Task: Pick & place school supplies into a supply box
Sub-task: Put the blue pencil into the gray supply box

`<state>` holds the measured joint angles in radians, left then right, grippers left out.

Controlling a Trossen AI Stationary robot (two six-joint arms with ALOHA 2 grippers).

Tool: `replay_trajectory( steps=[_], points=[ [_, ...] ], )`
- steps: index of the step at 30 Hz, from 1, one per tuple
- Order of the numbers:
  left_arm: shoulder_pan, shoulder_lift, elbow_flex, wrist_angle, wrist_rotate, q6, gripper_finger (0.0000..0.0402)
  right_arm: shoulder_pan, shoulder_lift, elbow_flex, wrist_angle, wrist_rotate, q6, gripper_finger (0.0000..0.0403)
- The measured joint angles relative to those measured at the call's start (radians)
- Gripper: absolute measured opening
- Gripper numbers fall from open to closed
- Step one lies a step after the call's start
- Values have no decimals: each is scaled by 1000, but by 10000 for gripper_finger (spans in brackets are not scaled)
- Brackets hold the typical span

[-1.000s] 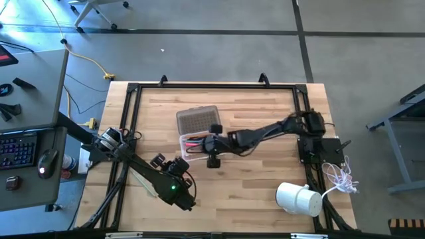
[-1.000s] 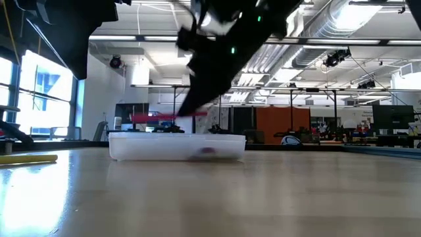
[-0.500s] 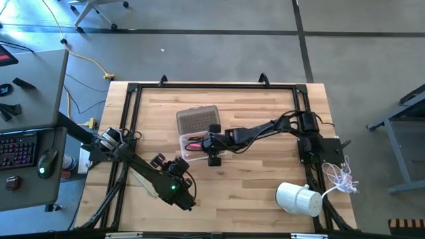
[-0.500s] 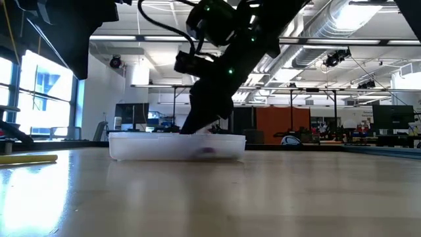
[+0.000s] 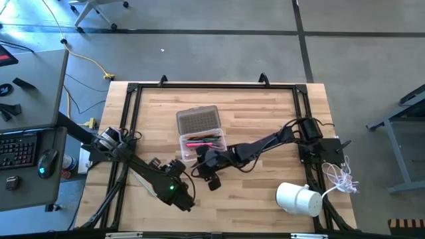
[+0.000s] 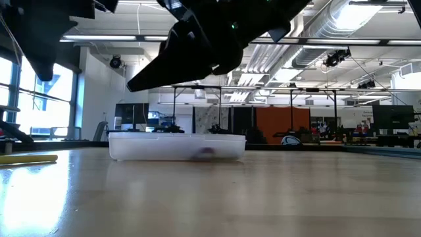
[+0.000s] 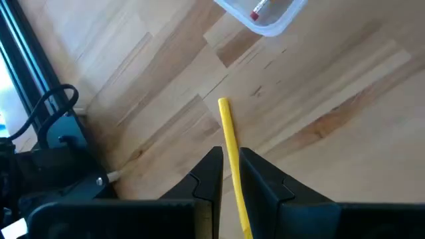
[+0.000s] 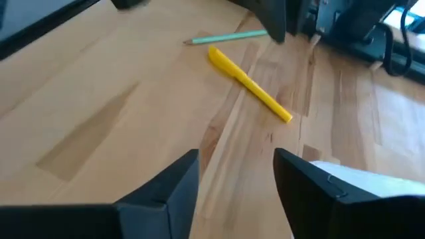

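Looking from above, the clear supply box [image 5: 203, 147] holds pens; the right gripper [image 5: 210, 174] hovers just beside it. In the right wrist view its fingers are spread and empty, facing a yellow marker [image 8: 249, 83] and green pencil [image 8: 226, 37]. The left gripper [image 7: 230, 174] hovers above that marker, not squeezing. Grabbing it looks next.

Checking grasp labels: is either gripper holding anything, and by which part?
Nothing. The right gripper is open and empty; the left gripper hovers above the yellow pen without visibly clamping it.
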<state>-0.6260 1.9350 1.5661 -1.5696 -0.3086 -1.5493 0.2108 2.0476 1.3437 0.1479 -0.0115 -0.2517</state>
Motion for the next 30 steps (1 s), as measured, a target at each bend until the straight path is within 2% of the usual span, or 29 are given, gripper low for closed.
replay_trajectory(
  steps=[4,8,17,22,26,30],
  points=[
    [-19,-2,6,-1,33,-26,88,2,0,0,-7,-8,71,187],
    [-77,-2,6,-1,150,-42,88,5,0,0,-31,-29,125,190],
    [-213,-2,6,-1,379,126,88,28,0,0,37,-31,95,190],
    [-241,-1,2,0,511,145,96,42,0,0,30,-29,137,187],
    [-237,-1,-55,-1,548,290,131,61,-1,0,18,-30,145,182],
    [-197,0,-156,9,599,515,177,75,-1,0,19,-30,142,179]
  ],
)
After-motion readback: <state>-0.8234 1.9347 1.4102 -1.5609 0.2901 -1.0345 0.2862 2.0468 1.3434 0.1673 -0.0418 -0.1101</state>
